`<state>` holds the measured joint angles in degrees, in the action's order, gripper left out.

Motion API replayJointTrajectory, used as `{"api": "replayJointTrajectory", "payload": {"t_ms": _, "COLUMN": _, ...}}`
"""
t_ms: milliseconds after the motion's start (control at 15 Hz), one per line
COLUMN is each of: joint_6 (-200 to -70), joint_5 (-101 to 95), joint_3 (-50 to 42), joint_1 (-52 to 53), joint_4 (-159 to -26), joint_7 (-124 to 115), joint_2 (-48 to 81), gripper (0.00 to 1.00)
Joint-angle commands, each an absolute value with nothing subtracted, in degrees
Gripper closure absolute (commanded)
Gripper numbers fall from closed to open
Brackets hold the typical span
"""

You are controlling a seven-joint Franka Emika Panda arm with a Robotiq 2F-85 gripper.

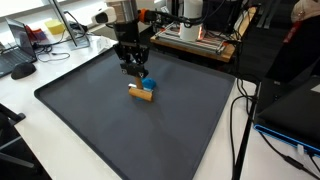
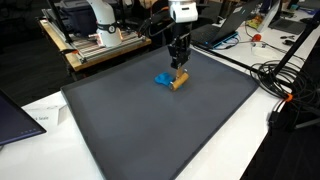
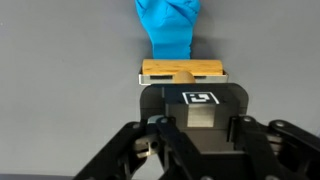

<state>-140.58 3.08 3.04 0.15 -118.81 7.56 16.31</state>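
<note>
The end effector [image 3: 185, 125] fills the wrist view, jaws closed on the wooden block [image 3: 182, 71]; the block rests mid-mat [image 1: 190, 120] on the table, pressed against a blue glove [image 3: 168, 28] behind it.

light: bright, even, from overhead | shadows: soft, short under the hand [image 1: 136, 70] on the dark mat [image 1: 90, 120] | glare: none | focus: wrist view sharp; both exterior views small, slightly soft
</note>
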Motion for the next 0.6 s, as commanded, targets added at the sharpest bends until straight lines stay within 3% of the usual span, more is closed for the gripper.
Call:
{"api": "replayJointTrajectory", "payload": {"t_ms": 0, "joint_6": -147.22, "joint_5": 2.05, "joint_3": 3.31, "joint_1": 1.36, "joint_4": -118.58, "joint_7": 6.45, "joint_2": 17.03, "gripper": 0.78}}
{"api": "replayJointTrajectory", "payload": {"t_ms": 533, "joint_6": -146.86, "joint_5": 1.15, "joint_3": 3.16, "joint_1": 1.8, "joint_4": -118.65, "joint_7": 5.8, "joint_2": 17.06, "gripper": 0.78}}
